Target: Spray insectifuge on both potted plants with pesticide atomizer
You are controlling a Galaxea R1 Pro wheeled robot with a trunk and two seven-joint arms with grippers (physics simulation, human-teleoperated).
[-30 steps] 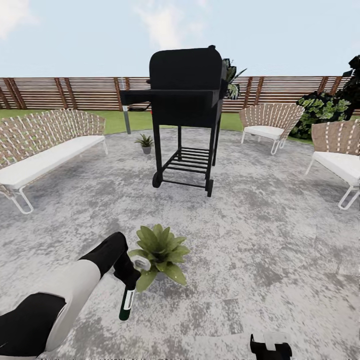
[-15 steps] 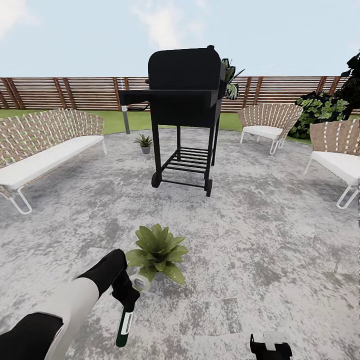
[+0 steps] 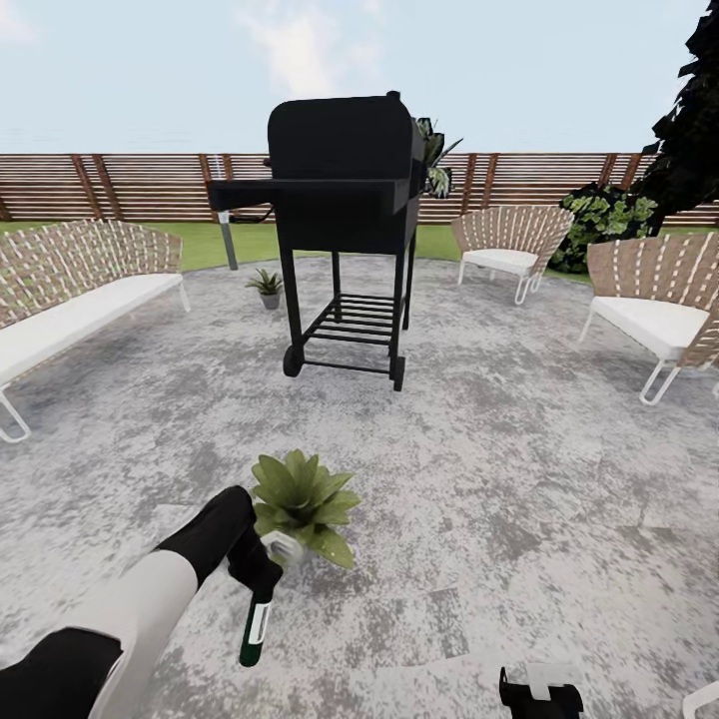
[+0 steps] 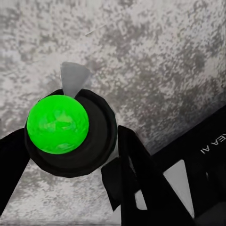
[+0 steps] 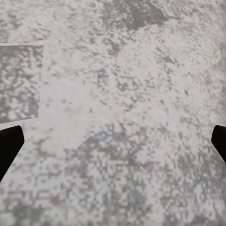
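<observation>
My left gripper [image 3: 260, 577] is shut on the pesticide atomizer [image 3: 255, 627], a small dark bottle with a white band that hangs downward over the grey paving. In the left wrist view the atomizer [image 4: 57, 123] shows its round bright green end inside a dark ring, between the two black fingers [image 4: 136, 174]. The near potted plant [image 3: 300, 502] sits just beside and beyond that gripper, its leaves touching the wrist. A second potted plant [image 3: 267, 285] stands far off, left of the grill. My right gripper [image 3: 539, 694] is low at the frame's edge, open over bare paving [image 5: 113, 141].
A black wheeled grill [image 3: 345, 200] stands in the middle of the paved patch. A wicker sofa [image 3: 70, 295] lines the left side, and wicker chairs [image 3: 509, 245] [image 3: 654, 305] sit to the right. The slatted fence [image 3: 120, 185] and a dark shrub [image 3: 599, 220] close the back.
The whole view has swung a little to the right, sliding the scene leftward. My left gripper with the atomizer dipped beside the near plant, then rose slightly.
</observation>
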